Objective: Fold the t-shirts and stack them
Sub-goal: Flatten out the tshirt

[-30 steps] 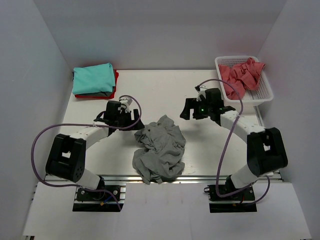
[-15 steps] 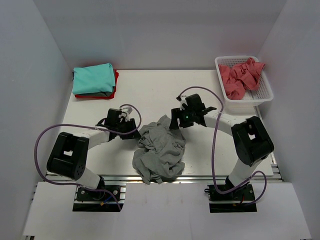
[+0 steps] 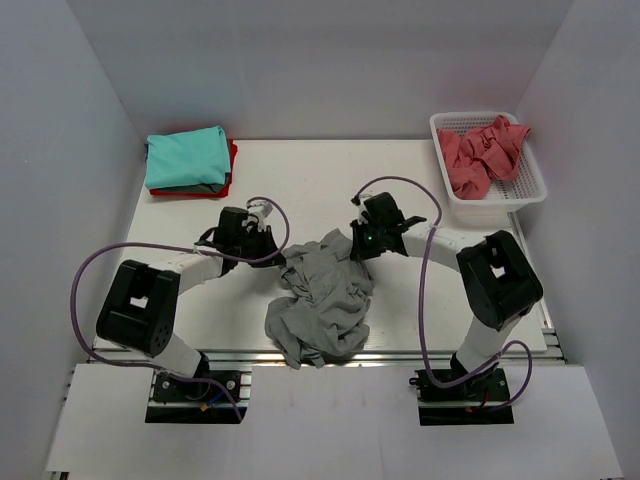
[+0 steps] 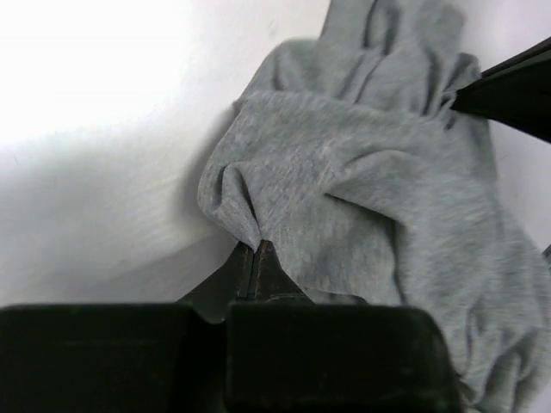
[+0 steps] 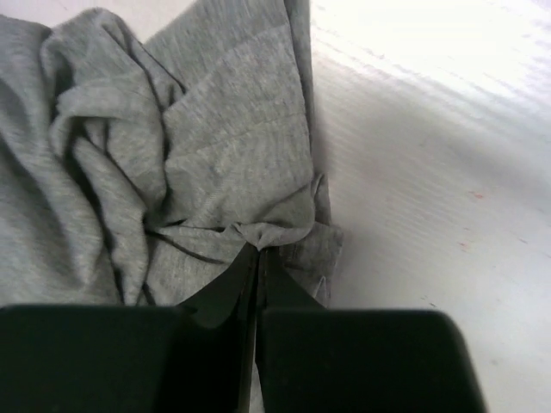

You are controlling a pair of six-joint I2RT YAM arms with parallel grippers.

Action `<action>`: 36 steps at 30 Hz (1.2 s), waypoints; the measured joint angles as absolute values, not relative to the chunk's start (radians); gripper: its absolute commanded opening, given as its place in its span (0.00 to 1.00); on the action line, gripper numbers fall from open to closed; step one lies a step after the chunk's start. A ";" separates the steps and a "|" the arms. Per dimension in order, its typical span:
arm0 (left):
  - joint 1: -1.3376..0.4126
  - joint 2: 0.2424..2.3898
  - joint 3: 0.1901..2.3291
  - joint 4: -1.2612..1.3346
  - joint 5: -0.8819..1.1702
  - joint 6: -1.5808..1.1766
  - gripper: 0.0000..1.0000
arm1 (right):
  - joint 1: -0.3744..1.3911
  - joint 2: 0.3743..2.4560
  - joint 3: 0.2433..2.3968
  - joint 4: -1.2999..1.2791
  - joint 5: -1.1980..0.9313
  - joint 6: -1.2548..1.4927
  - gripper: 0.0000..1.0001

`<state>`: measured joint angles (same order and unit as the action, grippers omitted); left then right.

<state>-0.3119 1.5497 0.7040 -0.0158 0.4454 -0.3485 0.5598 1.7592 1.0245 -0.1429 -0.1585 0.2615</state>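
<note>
Task is judged roughly half done. A teal t-shirt [image 3: 187,157] is folded and laid on a red t-shirt [image 3: 233,165] at the far left corner of the table [image 3: 300,180]; these two are counted as finished. A grey t-shirt [image 3: 320,300] is crumpled in a heap at the near middle of the table, not yet spread. A coral-pink t-shirt [image 3: 480,155] is bunched, unfolded, in the white mesh basket [image 3: 492,207] at the far right. Left to do: the grey one flattened, folded and stacked, then the pink one.

Left gripper [image 4: 256,249] is clamped on a fold at the grey shirt's left edge. Right gripper [image 5: 258,249] is pinched on a small pucker at its far right edge, next to bare table.

From the top view, the layout, the stack, the basket and both arms reaching in from either side of the heap are given, but the fingertips are hidden under the gripper bodies, so closure is not readable there. That is supplied by the wrist views: jaws fully together, cloth caught between them. In the left wrist view a dark tip, judged to be the other gripper, is also seen on the cloth at the upper right. Stack and basket are absent from both wrist views.
</note>
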 measured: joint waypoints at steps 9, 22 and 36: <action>-0.313 1.436 0.906 -0.043 0.358 -0.300 0.00 | 0.560 1.529 1.040 -0.112 0.030 0.254 0.00; -0.317 1.402 1.554 -0.102 0.198 -0.147 0.00 | 0.558 1.314 1.509 0.030 0.289 0.009 0.00; -0.318 1.222 1.879 -0.118 0.279 -0.049 0.00 | 0.558 1.225 1.924 0.035 0.228 -0.215 0.00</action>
<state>-0.3176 1.2221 1.8793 -0.1181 0.2790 -0.0486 0.5583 1.2251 1.9236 0.0345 0.2279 -0.2153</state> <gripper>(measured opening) 0.009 0.008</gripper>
